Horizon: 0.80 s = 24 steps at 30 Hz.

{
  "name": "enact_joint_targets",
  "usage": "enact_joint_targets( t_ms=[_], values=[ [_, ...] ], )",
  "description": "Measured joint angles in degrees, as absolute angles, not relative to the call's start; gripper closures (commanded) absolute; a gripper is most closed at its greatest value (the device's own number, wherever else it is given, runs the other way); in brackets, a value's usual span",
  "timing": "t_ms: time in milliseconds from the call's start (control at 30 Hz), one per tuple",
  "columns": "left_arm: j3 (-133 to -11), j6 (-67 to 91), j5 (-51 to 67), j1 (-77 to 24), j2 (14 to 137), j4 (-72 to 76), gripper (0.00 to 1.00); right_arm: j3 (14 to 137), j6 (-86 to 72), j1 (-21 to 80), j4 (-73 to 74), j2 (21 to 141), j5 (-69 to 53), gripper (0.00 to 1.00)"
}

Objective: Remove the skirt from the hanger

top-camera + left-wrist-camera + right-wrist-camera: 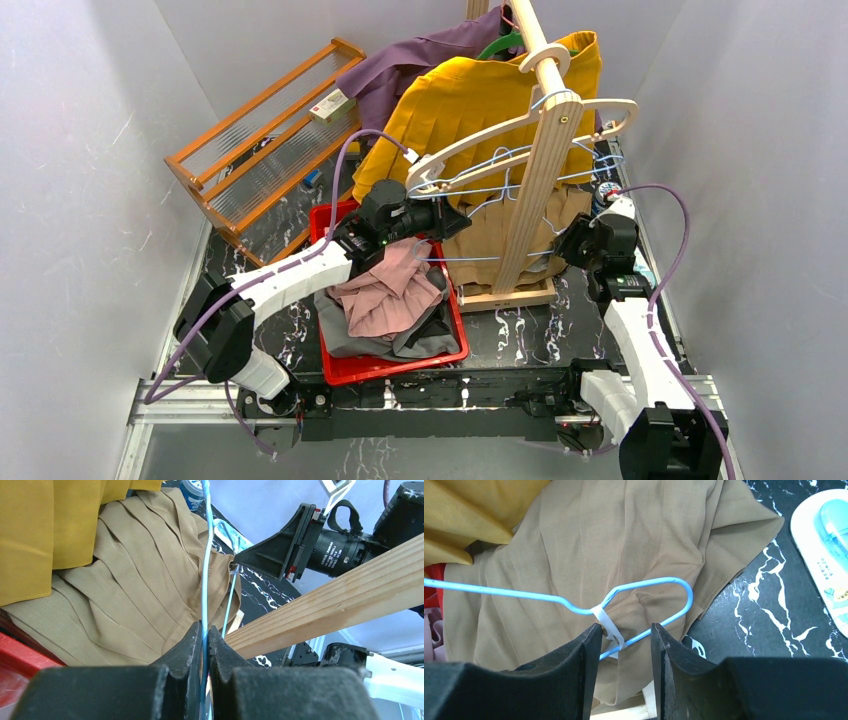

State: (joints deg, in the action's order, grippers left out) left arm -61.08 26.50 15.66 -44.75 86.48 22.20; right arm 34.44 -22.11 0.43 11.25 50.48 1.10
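The step in hand seems to be freeing the skirt [624, 535] at one end of the blue wire hanger [644, 582]. The left gripper [205, 630] is clenched on the hanger wire, which runs straight up from between its fingertips, so this arm holds the hanger steady. The right gripper [626, 630] is released. Its fingers stand apart, and the looped end of the wire and a thin white strap [606, 622] sit between them, the strap just at the left finger.

The skirt hangs beyond both pairs of fingers, under the wire, and it looks caught at the strap. Its far corner lies on the black table [774, 605]. It is a beige, thin, pleated cloth, soft and much folded.

For the next move, I think the right fingers must close on the strap or on the cloth beside it, not on the wire, and then pull gently.
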Motion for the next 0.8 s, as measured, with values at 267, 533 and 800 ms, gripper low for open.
enact_joint_targets(
  t_ms=[267, 533, 800],
  values=[
    [-61.1, 26.0, 16.6, -44.4, 86.4, 21.8, 1.00, 33.9, -21.4, -0.8, 5.8, 50.9, 0.9, 0.71],
    [-61.1, 25.9, 17.6, -44.3, 84.7, 21.7, 1.00, 32.7, -21.0, -1.1, 1.4, 51.7, -2.9, 0.73],
    [-61.1, 25.7, 18.2, -44.0, 84.3, 21.7, 1.00, 31.9, -22.5, -1.1, 1.1, 50.6, -6.4, 0.67]
  ],
)
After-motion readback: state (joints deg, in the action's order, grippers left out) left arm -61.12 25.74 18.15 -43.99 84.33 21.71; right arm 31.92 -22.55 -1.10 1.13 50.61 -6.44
